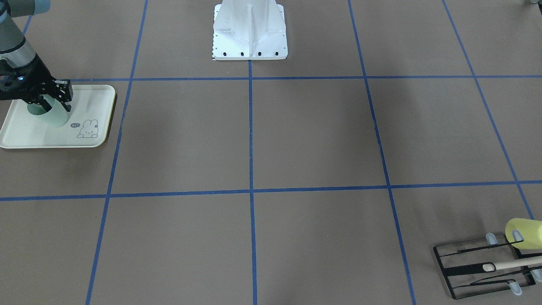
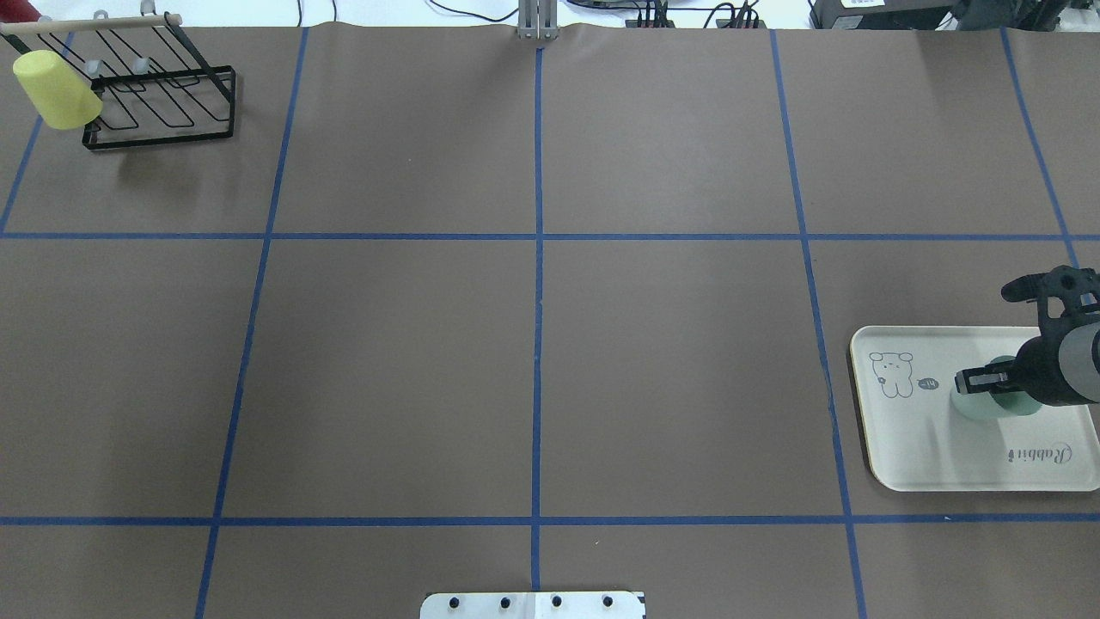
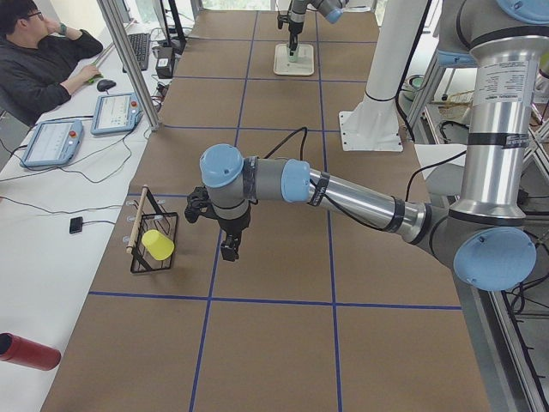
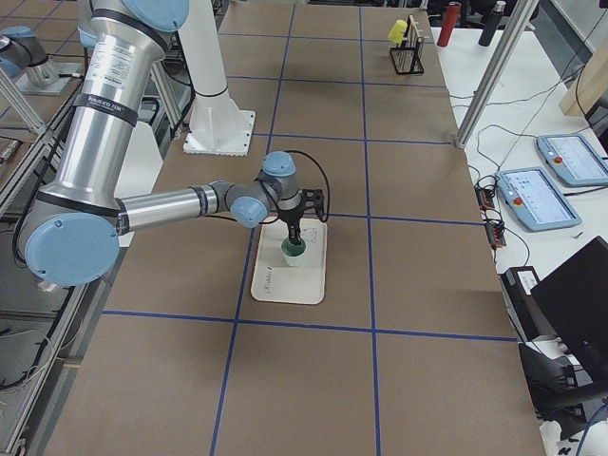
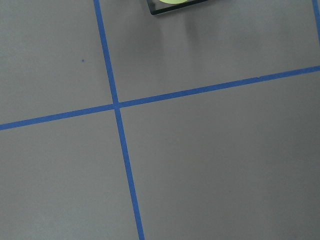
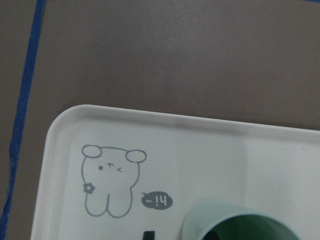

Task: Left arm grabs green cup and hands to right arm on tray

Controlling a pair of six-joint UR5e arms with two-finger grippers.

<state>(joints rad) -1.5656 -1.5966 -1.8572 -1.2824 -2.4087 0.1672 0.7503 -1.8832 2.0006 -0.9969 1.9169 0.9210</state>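
Green cup mouth-up on tray at frame's bottom right, just under right gripper, grip hard to tell; left gripper far off, empty, whether open or closed unclear.

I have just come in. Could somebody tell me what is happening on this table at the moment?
The right arm's black gripper is at the small mint-green plastic cup, which sits mouth up on the flat cream rectangular tray. One finger is inside the rim and one outside, but I cannot tell whether the jaws grip it. The left arm carries no cup and hangs above the brown table, beside the black wire rack that bears a pale yellow cup.
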